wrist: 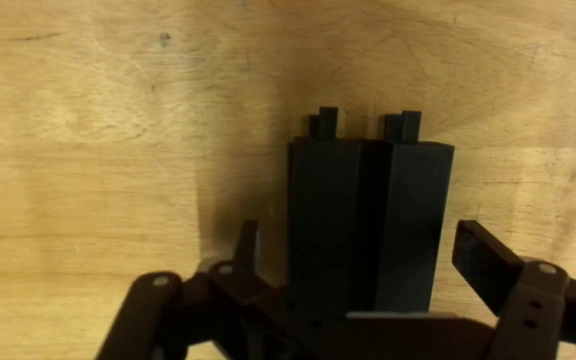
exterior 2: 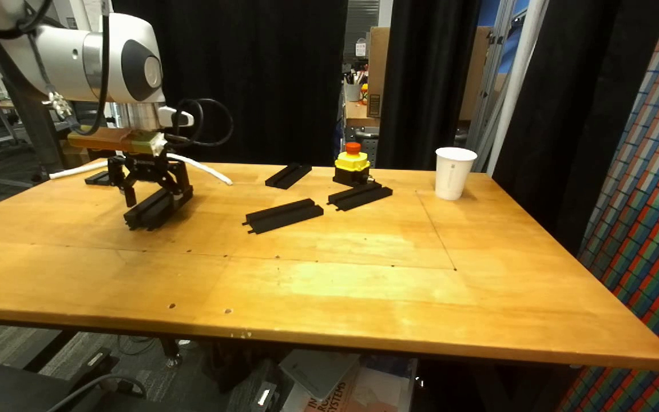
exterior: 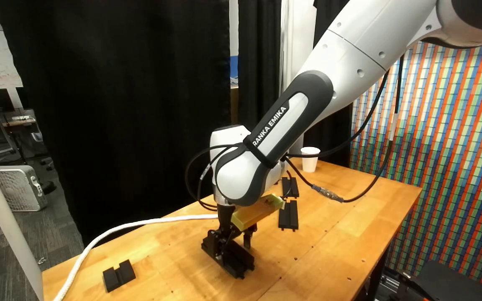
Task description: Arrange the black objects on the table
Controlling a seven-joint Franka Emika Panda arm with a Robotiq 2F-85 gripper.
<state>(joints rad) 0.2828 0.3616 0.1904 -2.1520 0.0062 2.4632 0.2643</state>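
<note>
Tabletop [wrist: 118, 150] room between both gripper fingers [wrist: 485, 262] and black block [wrist: 335, 215] edges

Matt black over glossy grain

The desk [exterior 2: 364, 297] was smooth wood, glossy where lit. On the desk, the black blocks [exterior 2: 284, 216] looked like matt plastic, while the cup [exterior 2: 452, 174] passed for smooth paper. Above the desk, the arm [exterior: 349, 58] looked smooth and slightly glossy, its wrist collar [exterior 2: 135, 116] like shiny metal; the hand [wrist: 360, 235] there looked mostly matt. Behind the desk, the curtains [exterior 2: 238, 68] were matt cloth and the box [exterior 2: 379, 71] plain cardboard. Beside the desk, the carpet [exterior: 61, 234] looked rough.
</note>
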